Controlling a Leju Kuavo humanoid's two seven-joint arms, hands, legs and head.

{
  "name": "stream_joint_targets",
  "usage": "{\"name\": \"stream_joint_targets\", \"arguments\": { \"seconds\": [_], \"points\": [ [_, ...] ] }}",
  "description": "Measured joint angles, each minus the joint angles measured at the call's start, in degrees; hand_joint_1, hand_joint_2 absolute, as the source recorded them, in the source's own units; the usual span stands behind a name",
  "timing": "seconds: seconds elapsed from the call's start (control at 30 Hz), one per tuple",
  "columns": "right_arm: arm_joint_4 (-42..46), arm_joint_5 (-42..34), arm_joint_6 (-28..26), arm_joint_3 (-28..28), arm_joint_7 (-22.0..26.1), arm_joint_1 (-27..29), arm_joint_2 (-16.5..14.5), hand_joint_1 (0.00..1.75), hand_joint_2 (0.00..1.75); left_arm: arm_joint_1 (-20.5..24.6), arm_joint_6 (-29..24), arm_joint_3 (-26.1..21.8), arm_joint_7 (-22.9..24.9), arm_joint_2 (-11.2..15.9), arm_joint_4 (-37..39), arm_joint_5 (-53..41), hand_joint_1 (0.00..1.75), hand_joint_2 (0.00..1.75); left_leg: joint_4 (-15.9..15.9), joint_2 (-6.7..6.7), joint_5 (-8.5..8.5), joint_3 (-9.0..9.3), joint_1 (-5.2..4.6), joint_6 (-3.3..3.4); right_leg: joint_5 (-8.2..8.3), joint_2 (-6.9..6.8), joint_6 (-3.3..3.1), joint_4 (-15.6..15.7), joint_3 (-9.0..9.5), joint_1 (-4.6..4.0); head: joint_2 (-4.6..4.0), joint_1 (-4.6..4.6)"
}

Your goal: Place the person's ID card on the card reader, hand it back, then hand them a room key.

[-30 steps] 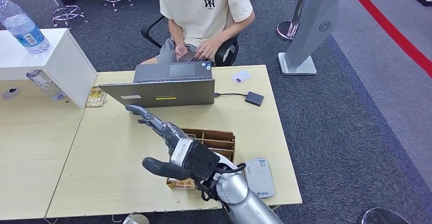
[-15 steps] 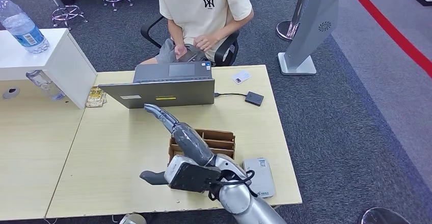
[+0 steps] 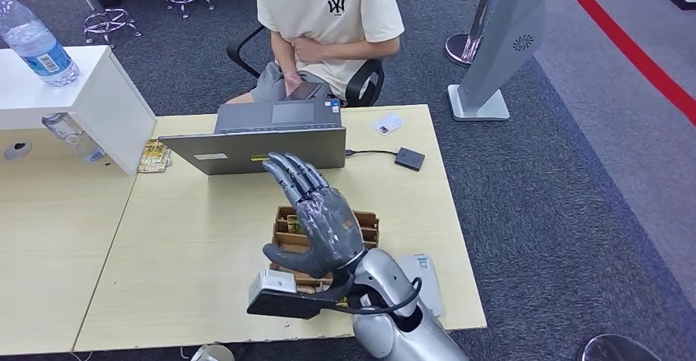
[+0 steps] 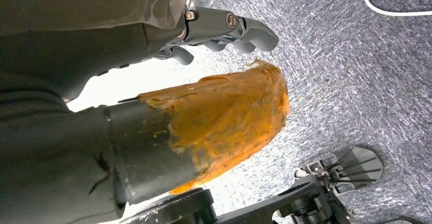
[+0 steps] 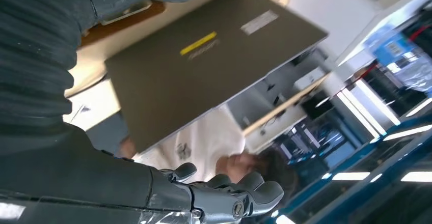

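Note:
The white ID card [image 3: 389, 123] lies on the far right part of the table [image 3: 189, 238], in front of the seated person [image 3: 327, 16]. Just nearer, a small black card reader [image 3: 409, 158] is wired to the grey laptop [image 3: 263, 139]. A brown cardboard box [image 3: 361, 223] with compartments holds the key cards. My right hand [image 3: 316, 213] hovers over that box, fingers spread and pointing at the laptop, holding nothing. The right wrist view shows its fingertips [image 5: 239, 196] before the seated person. My left hand [image 4: 224, 25] hangs over the carpet, fingers apart, empty.
A white box [image 3: 90, 90] with a water bottle [image 3: 34, 43] on top stands at the table's left; a second bottle [image 3: 74, 137] and a yellowish card stack [image 3: 154, 156] lie beside it. A grey flat device [image 3: 423, 283] rests by my right forearm. A grey floor stand [image 3: 505, 41] is at the right.
My right hand has turned from edge-on to back-up with its fingers spread, and it has shifted right over the cardboard box. The person has drawn one hand up to the belly.

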State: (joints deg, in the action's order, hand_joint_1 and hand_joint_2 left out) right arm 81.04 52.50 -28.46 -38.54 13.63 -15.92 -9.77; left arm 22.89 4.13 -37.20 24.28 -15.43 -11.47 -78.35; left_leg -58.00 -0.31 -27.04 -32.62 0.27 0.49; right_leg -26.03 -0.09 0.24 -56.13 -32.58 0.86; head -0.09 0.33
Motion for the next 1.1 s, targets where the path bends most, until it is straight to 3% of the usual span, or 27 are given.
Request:
{"name": "stream_joint_targets", "arguments": {
  "seconds": [0.1,0.27,0.47,0.6,0.67,0.77,0.9,1.1],
  "points": [
    [-0.6,4.6,-2.7,0.1,-1.7,0.3,1.3,0.26,1.75,0.0,-0.2,0.0,0.1,0.0,0.0,0.0,0.00,0.00,0.0,0.00,-0.01,0.00,-0.01,0.01,0.00,0.00,0.00,0.0,0.00,0.01,0.00,0.00],
    [-1.4,9.6,-4.4,0.6,-3.4,1.6,3.5,0.22,1.75,-0.2,-0.6,-0.3,-0.5,0.2,0.0,0.3,0.00,0.00,0.0,0.00,-0.01,-0.01,-0.01,0.01,0.00,0.00,0.01,0.0,0.00,0.01,0.00,0.00],
    [-2.5,12.4,-4.4,1.0,-4.5,2.6,5.0,0.43,1.75,-0.9,1.3,-1.1,-4.1,1.9,0.0,1.2,0.00,0.00,0.0,0.05,-0.03,-0.01,0.00,-0.01,-0.01,0.06,0.00,0.0,-0.02,-0.01,0.00,0.01],
    [-3.4,14.2,-4.3,1.0,-5.3,3.1,6.0,1.30,1.75,-1.4,1.7,-1.7,-5.0,3.2,0.0,1.3,0.00,0.00,0.0,0.05,-0.03,-0.01,0.01,-0.02,-0.02,0.04,0.00,0.0,-0.03,-0.01,0.00,-0.01],
    [-3.7,14.7,-4.3,1.0,-5.5,3.3,6.5,1.44,1.75,-1.6,1.7,-1.8,-5.1,3.5,0.0,1.3,0.00,0.00,0.0,0.06,-0.03,-0.01,0.01,-0.02,-0.02,0.05,0.00,0.0,-0.02,-0.01,0.00,0.00],
    [-4.2,15.1,-4.3,1.1,-5.8,3.7,7.1,1.38,1.75,-1.7,1.7,-1.9,-5.1,3.8,0.0,1.4,0.00,0.00,0.0,0.07,-0.03,-0.01,0.00,-0.01,-0.01,0.06,0.00,0.0,-0.02,0.00,0.00,0.01],
    [-4.6,15.5,-4.3,1.1,-6.1,3.9,7.8,0.79,1.75,-1.8,1.5,-2.0,-5.1,4.2,0.0,1.6,0.00,0.00,0.0,0.06,-0.03,-0.02,-0.01,-0.01,-0.01,0.05,0.00,0.0,-0.02,0.01,0.00,0.01],
    [-5.1,15.8,-4.1,1.2,-6.3,4.0,8.3,0.75,1.75,-1.8,1.4,-2.5,-5.1,4.4,0.0,1.8,0.00,0.00,0.0,0.06,-0.03,-0.02,-0.01,-0.01,-0.01,0.05,0.00,0.0,-0.02,0.01,0.00,0.00]
  ]
}}
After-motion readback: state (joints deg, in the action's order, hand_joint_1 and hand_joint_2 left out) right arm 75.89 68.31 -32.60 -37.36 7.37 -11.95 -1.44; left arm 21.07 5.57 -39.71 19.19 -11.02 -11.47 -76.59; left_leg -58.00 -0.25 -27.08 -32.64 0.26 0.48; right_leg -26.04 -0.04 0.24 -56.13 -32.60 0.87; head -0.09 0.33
